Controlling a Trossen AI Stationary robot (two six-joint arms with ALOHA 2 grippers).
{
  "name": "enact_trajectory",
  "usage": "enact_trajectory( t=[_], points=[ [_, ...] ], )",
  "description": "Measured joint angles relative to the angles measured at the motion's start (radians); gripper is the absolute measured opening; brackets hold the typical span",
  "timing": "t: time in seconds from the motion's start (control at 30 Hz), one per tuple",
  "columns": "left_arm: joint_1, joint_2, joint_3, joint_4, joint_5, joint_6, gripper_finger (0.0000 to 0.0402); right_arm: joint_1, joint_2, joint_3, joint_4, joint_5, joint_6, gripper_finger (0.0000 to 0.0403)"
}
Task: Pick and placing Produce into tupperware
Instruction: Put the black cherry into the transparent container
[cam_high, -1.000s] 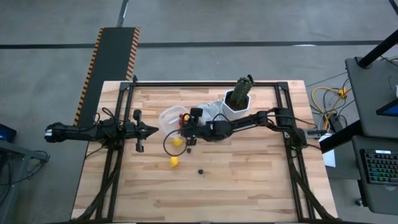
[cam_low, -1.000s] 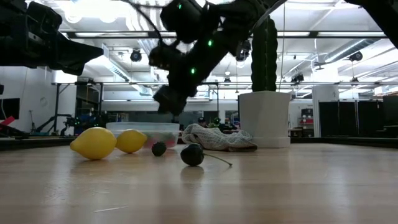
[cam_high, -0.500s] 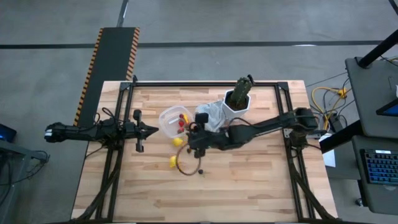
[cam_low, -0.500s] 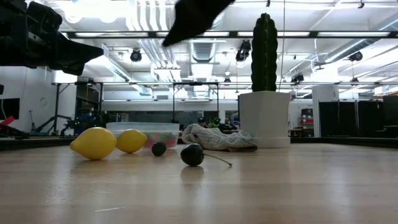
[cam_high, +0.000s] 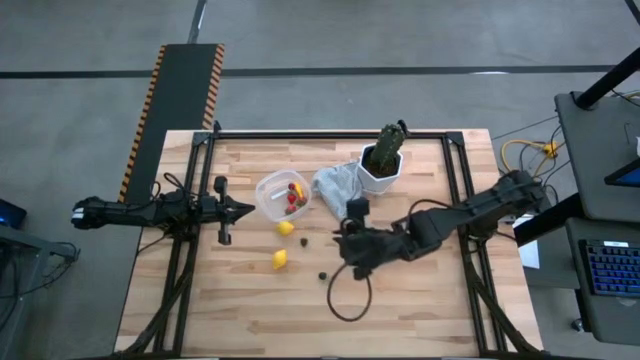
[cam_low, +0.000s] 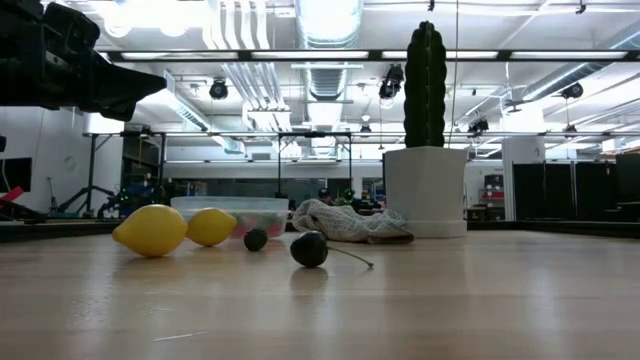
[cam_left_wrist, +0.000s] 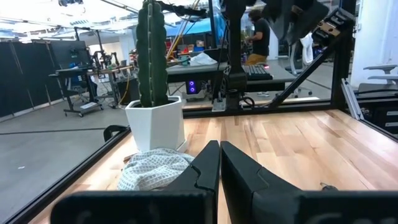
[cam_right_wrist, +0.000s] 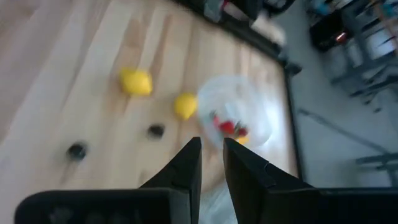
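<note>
Hovering right gripper (cam_high: 347, 243): above the middle of the table, fingers (cam_right_wrist: 186, 163) a narrow gap apart with nothing between them.
Left gripper (cam_high: 245, 209): waiting over the left edge of the table, fingers (cam_left_wrist: 208, 167) pressed together, empty.
Dark pieces: one (cam_high: 323, 275) just beside the right gripper, toward the front edge; another (cam_high: 304, 240) a little farther left.
Lemons: one (cam_high: 286, 228) just in front of the tupperware, one (cam_high: 280, 260) nearer the front edge.
Tupperware (cam_high: 270, 193): left of centre, toward the back edge, red pieces (cam_high: 293, 199) and a yellow-orange one inside.
Grey cloth (cam_high: 334, 184): bunched between the tupperware and the white pot (cam_high: 380, 172).
Cactus (cam_low: 425, 86): upright in the pot, near the back edge.
</note>
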Motion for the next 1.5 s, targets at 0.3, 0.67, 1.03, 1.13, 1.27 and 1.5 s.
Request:
enact_trajectory(
  t=[0.3, 0.67, 1.03, 1.13, 1.27, 1.5],
  points=[
    [0.0, 0.0, 0.0, 0.001, 0.0, 0.0, 0.0, 0.064, 0.004, -0.015, -0.108, -0.206, 0.211, 0.0062],
    [0.0, 0.0, 0.0, 0.001, 0.0, 0.0, 0.0, 0.079, 0.165, -0.067, -0.043, -0.243, 0.318, 0.0132],
    [0.0, 0.004, 0.0, 0.0, 0.0, -0.001, 0.0, 0.078, 0.37, -0.067, 0.068, -0.245, 0.4, 0.016],
    [0.0, 0.007, 0.0, -0.001, 0.0, -0.001, 0.0, 0.076, 0.413, -0.068, 0.105, -0.245, 0.4, 0.0155],
    [0.0, 0.007, 0.0, 0.0, 0.0, -0.001, 0.0, 0.061, 0.44, -0.065, 0.123, -0.242, 0.401, 0.0147],
    [0.0, 0.007, 0.0, 0.0, 0.0, -0.001, 0.0, 0.029, 0.469, -0.071, 0.191, -0.244, 0.403, 0.0132]
  ],
)
